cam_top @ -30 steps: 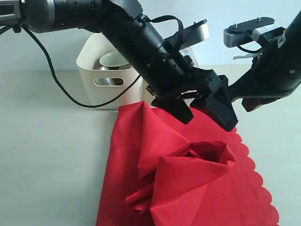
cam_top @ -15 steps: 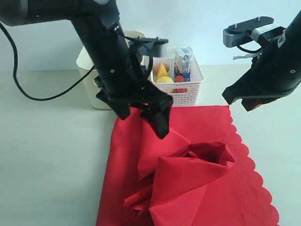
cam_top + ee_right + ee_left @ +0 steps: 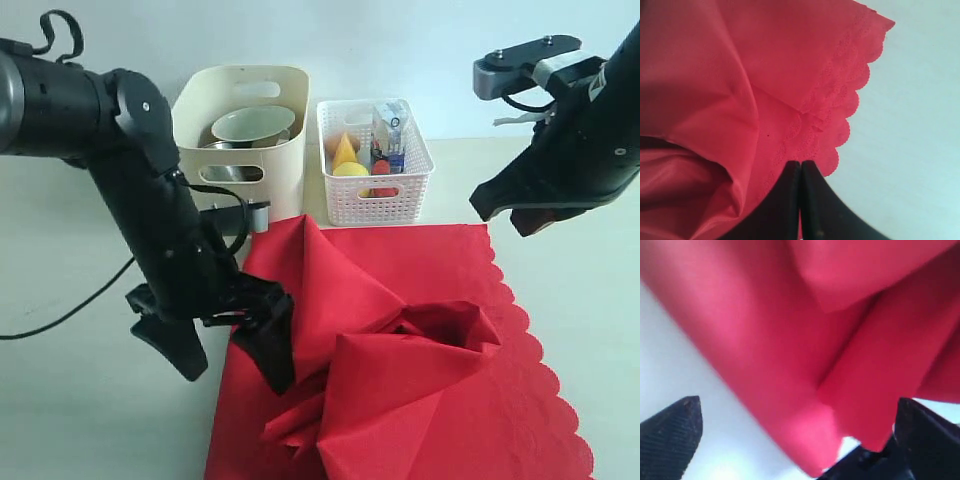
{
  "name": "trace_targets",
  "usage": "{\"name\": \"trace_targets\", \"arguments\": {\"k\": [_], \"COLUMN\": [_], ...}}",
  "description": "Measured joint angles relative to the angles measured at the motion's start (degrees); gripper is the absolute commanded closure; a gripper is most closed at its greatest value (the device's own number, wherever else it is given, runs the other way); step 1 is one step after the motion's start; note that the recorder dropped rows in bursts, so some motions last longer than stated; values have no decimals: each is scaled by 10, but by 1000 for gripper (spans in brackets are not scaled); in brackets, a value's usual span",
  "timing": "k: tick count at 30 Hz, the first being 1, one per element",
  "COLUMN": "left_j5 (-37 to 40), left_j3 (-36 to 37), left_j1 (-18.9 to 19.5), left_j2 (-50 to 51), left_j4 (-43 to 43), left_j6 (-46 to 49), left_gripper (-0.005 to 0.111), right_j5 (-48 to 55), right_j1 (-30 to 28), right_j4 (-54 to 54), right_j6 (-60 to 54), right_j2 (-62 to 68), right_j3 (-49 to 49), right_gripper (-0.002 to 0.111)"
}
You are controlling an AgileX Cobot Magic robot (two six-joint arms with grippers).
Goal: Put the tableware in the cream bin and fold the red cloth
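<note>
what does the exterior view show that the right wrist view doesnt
Only the exterior view: the cream bin holding the pale bowl, the white lattice basket, and the left claw open at the red cloth's left edge. Only the right wrist view: the right claw with its tips pressed shut, and the scalloped edge doubled over itself. Both: the rumpled red cloth with its scalloped edge, lying on the pale table.

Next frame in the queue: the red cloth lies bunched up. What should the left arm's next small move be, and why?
Probably lower the left gripper and close on the red cloth's left edge. Its jaws stand open at that edge, with the cloth heaped in the middle, unfolded. The right gripper is shut, holding nothing, above the scalloped side.
</note>
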Motion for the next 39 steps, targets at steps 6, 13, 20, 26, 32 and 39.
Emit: {"name": "trace_targets", "arguments": {"k": [6,13,20,26,32,39], "left_j5": [-14,-28,-44,-74,-69,-8], "left_j3": [42,93,123,124,124,101], "left_j1": [1,1,0,-8,-8,-8], "left_j2": [0,-1,-1,-1,7,19], "left_j4": [-135,-175,-239,-358,-509,-595], "left_j6": [83,111,154,257,397,482], "left_gripper": [6,6,6,6,6,6], "right_j5": [0,1,1,1,-1,-19], "right_j1": [0,0,0,0,0,0], "right_j4": [5,33,35,35,35,31], "right_j6": [0,-11,-13,-15,-15,-15], "right_j2": [0,0,0,0,-5,-78], "right_j3": [0,0,0,0,0,0], "right_gripper": [108,108,108,108,108,108]}}
